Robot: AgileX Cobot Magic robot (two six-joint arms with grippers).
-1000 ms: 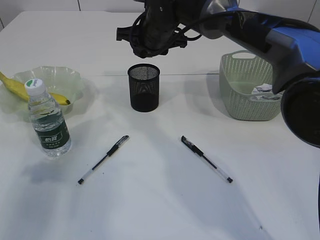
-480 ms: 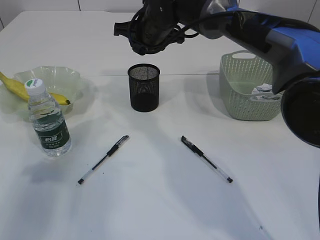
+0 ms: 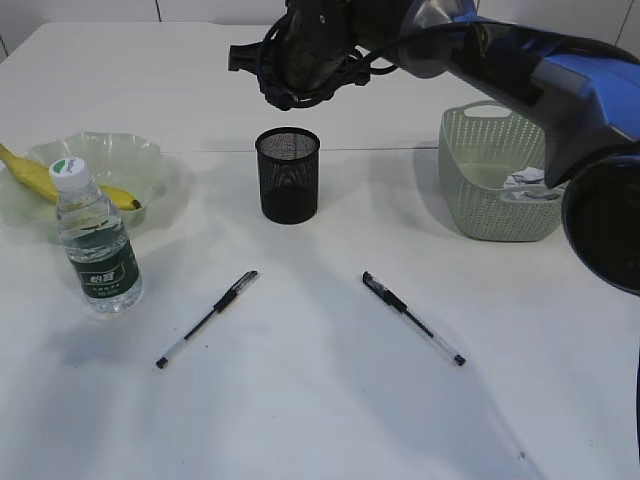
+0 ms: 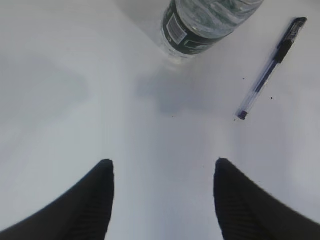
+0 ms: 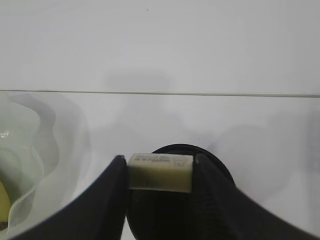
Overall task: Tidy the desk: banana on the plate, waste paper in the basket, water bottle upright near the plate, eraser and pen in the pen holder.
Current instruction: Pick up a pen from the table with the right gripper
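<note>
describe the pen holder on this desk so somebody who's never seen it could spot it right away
Look at the middle of the white desk, just under the dark gripper hanging over it. The pen holder is the black wire-mesh cup standing upright there. It is darker and narrower than the pale green basket to its right and the translucent plate to its left.
</note>
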